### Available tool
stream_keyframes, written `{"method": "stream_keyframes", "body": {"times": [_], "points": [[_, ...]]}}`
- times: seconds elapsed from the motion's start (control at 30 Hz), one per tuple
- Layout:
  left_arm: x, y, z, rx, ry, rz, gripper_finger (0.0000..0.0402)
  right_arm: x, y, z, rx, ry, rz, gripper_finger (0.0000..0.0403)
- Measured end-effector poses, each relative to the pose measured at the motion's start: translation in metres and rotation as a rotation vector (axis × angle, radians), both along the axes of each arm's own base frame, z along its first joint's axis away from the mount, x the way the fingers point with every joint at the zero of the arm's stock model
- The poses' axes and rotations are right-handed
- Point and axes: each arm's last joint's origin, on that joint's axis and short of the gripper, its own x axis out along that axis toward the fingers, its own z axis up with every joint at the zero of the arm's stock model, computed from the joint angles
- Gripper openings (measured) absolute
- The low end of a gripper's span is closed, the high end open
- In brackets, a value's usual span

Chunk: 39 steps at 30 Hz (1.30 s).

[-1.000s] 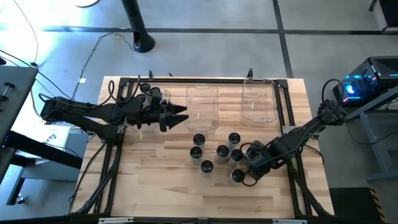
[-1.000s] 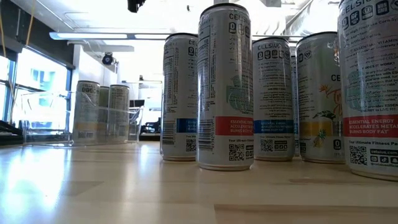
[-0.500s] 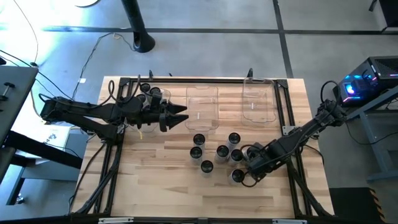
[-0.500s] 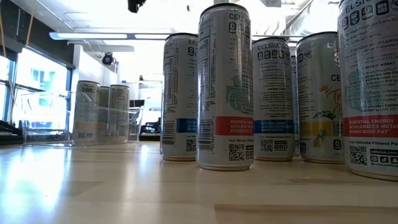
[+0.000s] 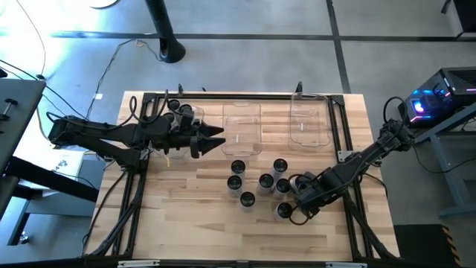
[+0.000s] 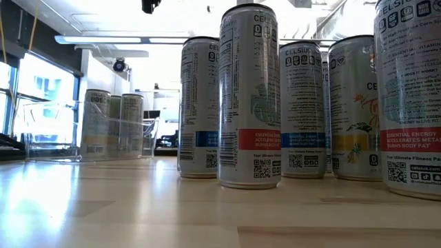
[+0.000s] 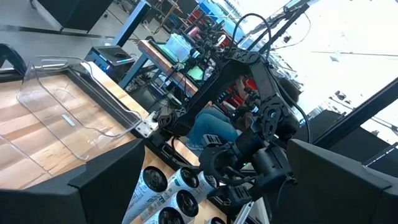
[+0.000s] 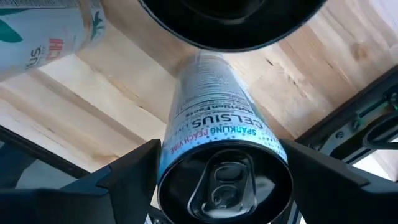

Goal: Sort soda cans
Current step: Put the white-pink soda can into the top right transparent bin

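Several soda cans (image 5: 265, 181) with dark tops stand upright in a cluster on the wooden table, right of its middle; the low view shows them close up (image 6: 249, 96). My right gripper (image 5: 297, 196) points down over the right side of the cluster. It is open, with one finger on each side of the top of a white can (image 8: 214, 118); I cannot tell whether they touch it. My left gripper (image 5: 213, 139) hangs level and open over the table's far left, holding nothing. More cans (image 6: 110, 124) stand in the clear left bin (image 5: 181, 117).
Two more clear bins stand at the far edge, one in the middle (image 5: 242, 130) and one to the right (image 5: 309, 123). A neighbouring can (image 8: 37, 37) stands close to the flanked one. Black frame rails (image 5: 346, 134) run along the table's sides. Bare wood lies at the near edge (image 5: 223, 238).
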Motion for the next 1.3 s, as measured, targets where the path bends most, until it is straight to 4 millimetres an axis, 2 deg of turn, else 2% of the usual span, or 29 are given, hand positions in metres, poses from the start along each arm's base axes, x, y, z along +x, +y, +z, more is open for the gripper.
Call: {"method": "stream_keyframes", "body": {"times": [0.23, 0.4, 0.6, 0.77, 0.87, 1.0, 1.17, 1.3], "points": [[0.000, 0.000, 0.000, 0.000, 0.000, 0.000, 0.0385, -0.002, 0.003, 0.000, 0.058, 0.035, 0.005, 0.0295], [0.000, 0.000, 0.000, 0.000, 0.000, 0.000, 0.0385, 0.000, 0.002, 0.000, 0.025, 0.005, 0.005, 0.0289], [0.000, 0.000, 0.000, 0.000, -0.001, 0.000, 0.0385, 0.000, 0.002, 0.001, 0.013, -0.007, 0.012, 0.0244], [-0.003, 0.000, 0.003, 0.006, -0.013, -0.006, 0.0385, -0.002, 0.006, 0.007, 0.016, -0.016, 0.067, 0.0243], [-0.011, 0.005, 0.013, 0.040, -0.070, -0.005, 0.0385, -0.006, 0.013, 0.030, 0.020, -0.041, 0.111, 0.0243], [-0.030, 0.015, 0.028, 0.092, -0.141, 0.048, 0.0385, -0.014, 0.019, 0.082, 0.012, -0.131, 0.141, 0.0243], [-0.052, 0.025, 0.042, 0.140, -0.197, 0.157, 0.0385, -0.020, 0.013, 0.157, 0.060, -0.447, 0.093, 0.0243], [-0.059, 0.030, 0.042, 0.163, -0.174, 0.193, 0.0385, -0.024, -0.009, 0.204, 0.014, -0.710, 0.016, 0.0243]]}}
